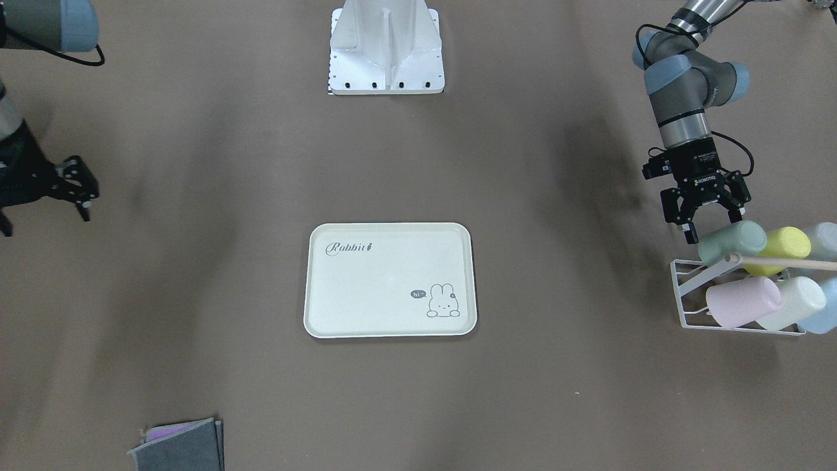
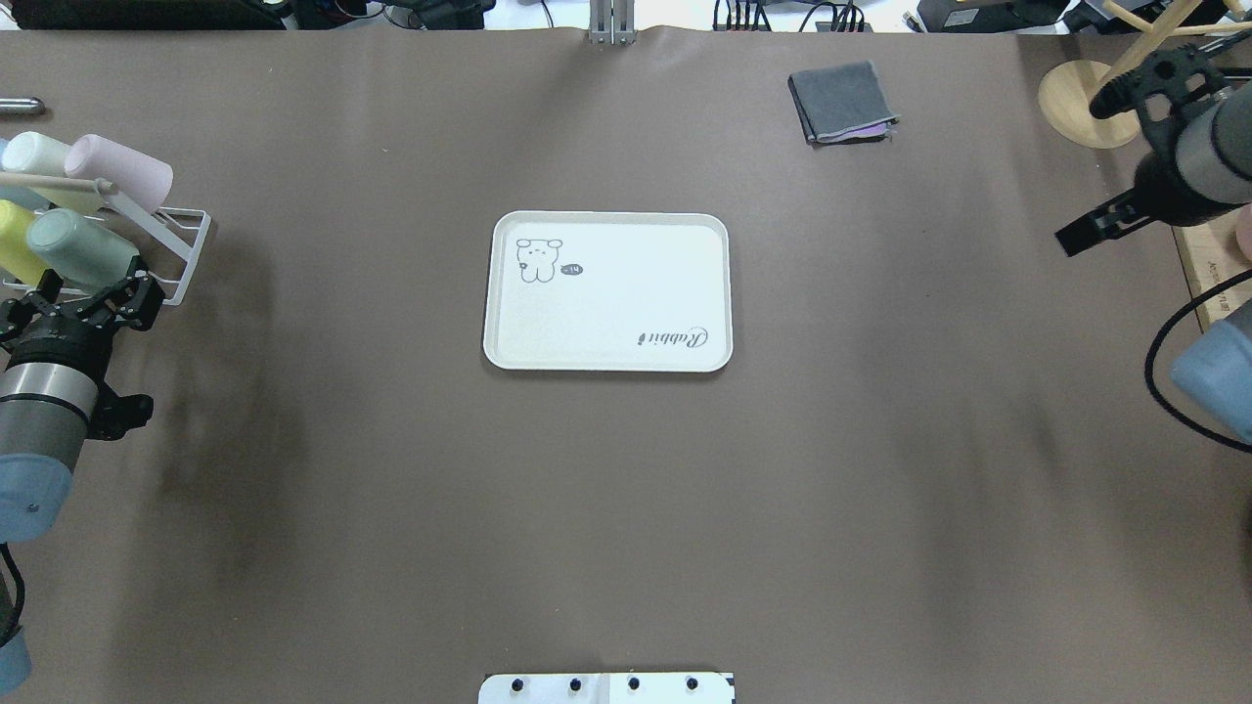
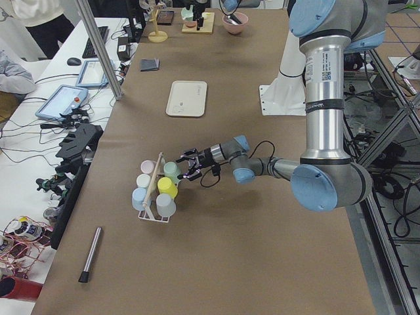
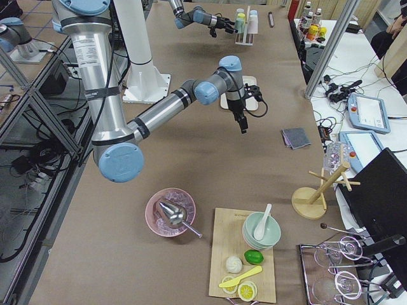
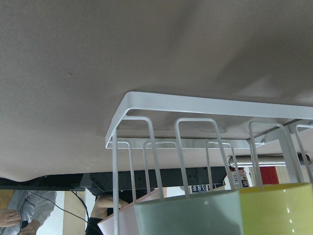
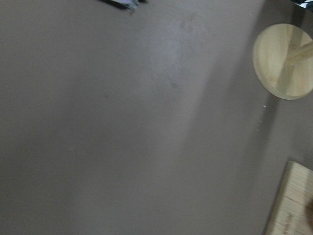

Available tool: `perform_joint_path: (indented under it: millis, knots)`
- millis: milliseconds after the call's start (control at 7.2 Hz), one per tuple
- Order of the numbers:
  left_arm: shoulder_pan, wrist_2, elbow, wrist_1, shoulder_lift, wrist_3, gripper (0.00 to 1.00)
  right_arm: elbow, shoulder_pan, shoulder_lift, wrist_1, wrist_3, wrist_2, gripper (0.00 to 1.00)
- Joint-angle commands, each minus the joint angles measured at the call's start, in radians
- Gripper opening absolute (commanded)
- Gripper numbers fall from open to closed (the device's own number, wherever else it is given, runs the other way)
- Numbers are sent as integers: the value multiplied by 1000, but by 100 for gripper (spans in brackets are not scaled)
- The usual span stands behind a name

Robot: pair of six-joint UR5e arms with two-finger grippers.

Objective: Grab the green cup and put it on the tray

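The sage-green cup [image 1: 731, 241] [image 2: 83, 249] [image 3: 172, 169] stands upside down on a white wire rack [image 1: 686, 288] [image 2: 188, 256] at the table's left end. Its side faces my left gripper [image 1: 711, 221] [image 2: 83, 301], which is open with its fingers just short of the cup and holds nothing. In the left wrist view the green cup [image 5: 186, 215] fills the lower edge under the rack's wire loops [image 5: 195, 105]. The cream Rabbit tray [image 1: 379, 288] [image 2: 626, 284] [image 3: 187, 98] lies bare at the table's middle. My right gripper [image 1: 82, 190] [image 2: 1125, 83] hovers open far off at the right end.
Yellow [image 1: 785, 247], pink [image 1: 742, 301], cream [image 1: 794, 302] and pale blue [image 1: 825, 239] cups share the rack, with a wooden rod across them. A folded grey cloth [image 2: 841, 98] lies beyond the tray. A wooden stand [image 2: 1076, 103] and a cutting board [image 6: 291, 200] are near the right arm.
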Motion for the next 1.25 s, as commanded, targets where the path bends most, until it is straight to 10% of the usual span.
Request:
perform_joint_path:
  millis: [0,278,1111]
  knots:
    - [-1,28,66,-106,1,3,98,-61,209,-35,-159,-254,108,100]
    - [-1,28,69,-110,1,5,98,-259,378,-38,-157,-271,329,100]
    - [-12,28,88,-110,-16,42,98,-394,406,-115,145,-199,406,100]
